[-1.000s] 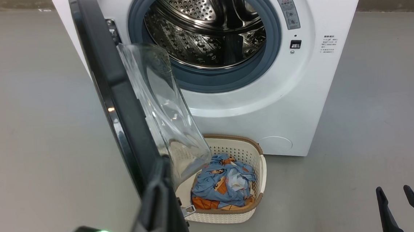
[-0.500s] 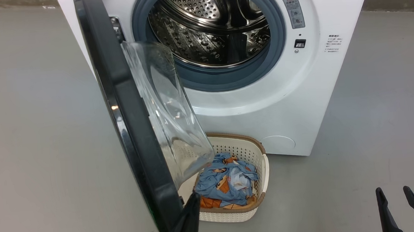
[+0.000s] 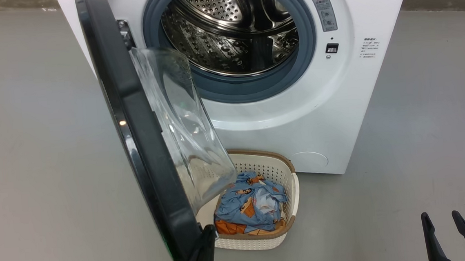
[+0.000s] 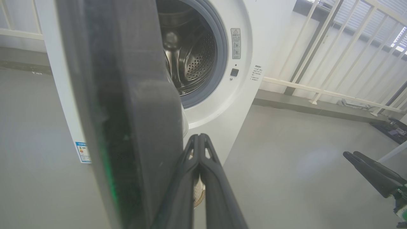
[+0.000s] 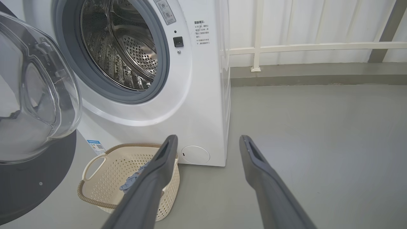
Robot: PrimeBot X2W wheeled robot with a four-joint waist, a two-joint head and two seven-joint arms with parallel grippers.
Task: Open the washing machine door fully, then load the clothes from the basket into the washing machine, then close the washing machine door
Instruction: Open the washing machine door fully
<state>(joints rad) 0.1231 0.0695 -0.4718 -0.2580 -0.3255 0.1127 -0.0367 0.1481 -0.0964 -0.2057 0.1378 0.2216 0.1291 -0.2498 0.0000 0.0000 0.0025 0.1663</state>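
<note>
Both my left fingers (image 4: 198, 136) are pressed together, holding nothing, their tips just beside the lower edge of the washing machine door (image 3: 142, 124); I cannot tell whether they touch it. The door stands swung out from the washing machine (image 3: 329, 111), edge toward me, its glass bowl bulging over the basket (image 3: 292, 192). That basket sits on the floor (image 3: 421, 142) at the foot of the machine's front, the clothes (image 3: 250, 205) bundled inside. My right fingers (image 5: 207, 137) hang spread apart and empty, well to the basket's right.
</note>
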